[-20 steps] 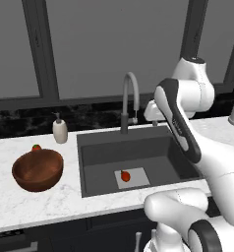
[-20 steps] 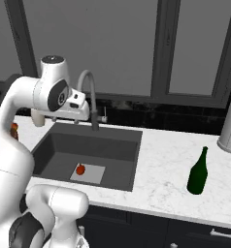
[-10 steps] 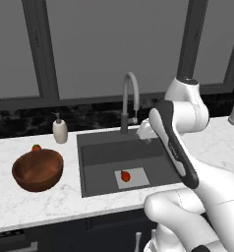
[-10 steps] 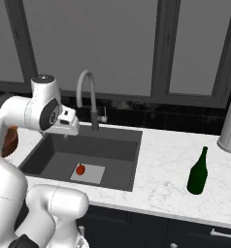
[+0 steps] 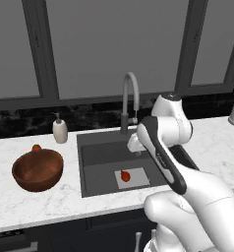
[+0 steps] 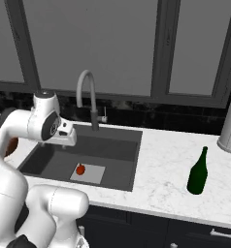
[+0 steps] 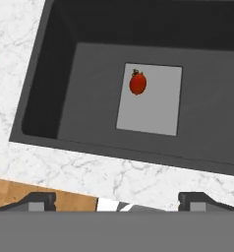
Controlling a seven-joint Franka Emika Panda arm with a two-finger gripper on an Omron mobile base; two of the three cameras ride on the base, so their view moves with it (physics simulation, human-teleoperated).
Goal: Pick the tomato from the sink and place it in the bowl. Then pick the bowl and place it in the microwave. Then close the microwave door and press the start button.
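The arm has swung down over the sink (image 5: 89, 162), gripper (image 7: 116, 199) fully open and empty, tomato (image 7: 137, 83) untouched on the plate (image 7: 163, 106); pickup not yet begun.

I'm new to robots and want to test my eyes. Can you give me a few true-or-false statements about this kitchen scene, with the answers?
1. The tomato lies on the pale plate in the sink. True.
2. The bowl sits inside the sink. False: it stands on the counter, left of the sink.
3. The fingers are clamped on the tomato. False: they are open, above the sink, holding nothing.
4. A green bottle stands on the counter. True.
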